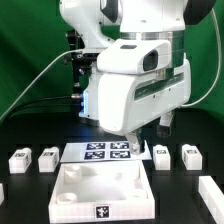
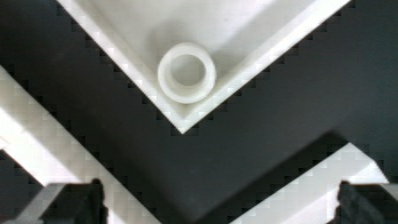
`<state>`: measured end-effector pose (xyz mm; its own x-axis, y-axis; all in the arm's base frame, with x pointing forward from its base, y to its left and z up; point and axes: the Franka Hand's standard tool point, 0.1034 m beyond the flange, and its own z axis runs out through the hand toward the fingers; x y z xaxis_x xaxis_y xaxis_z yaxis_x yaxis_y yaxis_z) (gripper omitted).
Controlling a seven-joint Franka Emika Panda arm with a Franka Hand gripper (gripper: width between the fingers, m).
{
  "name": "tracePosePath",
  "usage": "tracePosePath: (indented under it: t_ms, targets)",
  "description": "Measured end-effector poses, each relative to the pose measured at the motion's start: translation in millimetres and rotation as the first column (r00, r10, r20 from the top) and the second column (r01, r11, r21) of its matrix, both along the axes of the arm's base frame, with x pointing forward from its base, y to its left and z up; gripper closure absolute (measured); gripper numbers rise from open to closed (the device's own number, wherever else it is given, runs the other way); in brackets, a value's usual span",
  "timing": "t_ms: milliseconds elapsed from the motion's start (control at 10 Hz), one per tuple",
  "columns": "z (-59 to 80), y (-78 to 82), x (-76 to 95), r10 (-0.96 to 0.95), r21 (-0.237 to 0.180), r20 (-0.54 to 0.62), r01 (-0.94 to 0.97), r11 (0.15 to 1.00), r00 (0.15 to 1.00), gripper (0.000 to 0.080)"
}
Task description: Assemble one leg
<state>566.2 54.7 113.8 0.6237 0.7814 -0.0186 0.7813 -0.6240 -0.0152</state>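
Several small white legs with tags lie on the black table: two at the exterior view's left (image 1: 20, 160) (image 1: 47, 158) and two at its right (image 1: 161, 153) (image 1: 190, 156) (image 1: 210, 188). The large white panel (image 1: 100, 188) lies at the front centre. My gripper (image 1: 141, 140) hangs above and just outside the panel's near right corner, open and empty. In the wrist view the gripper (image 2: 210, 206) shows its two dark fingers (image 2: 71, 205) wide apart with nothing between them. A corner of the panel (image 2: 187, 115) with a round hole (image 2: 187, 75) lies below. No leg shows in the wrist view.
The marker board (image 1: 105, 152) lies flat just behind the panel, under the arm. The arm's white body hides the table's middle rear. Cables hang at the back left (image 1: 72, 60). White bands (image 2: 356, 135) cross the wrist view on both sides.
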Motion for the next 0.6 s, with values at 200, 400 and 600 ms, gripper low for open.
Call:
tracePosePath:
  t_ms: [200,400,600]
  targets:
    - [0.0,0.0,0.0,0.000,0.000,0.000,0.000,1.000,1.000,0.0150]
    - [0.0,0.0,0.0,0.000,0.000,0.000,0.000,1.000,1.000,0.0150]
    - [0.0,0.0,0.0,0.000,0.000,0.000,0.000,1.000,1.000,0.0150]
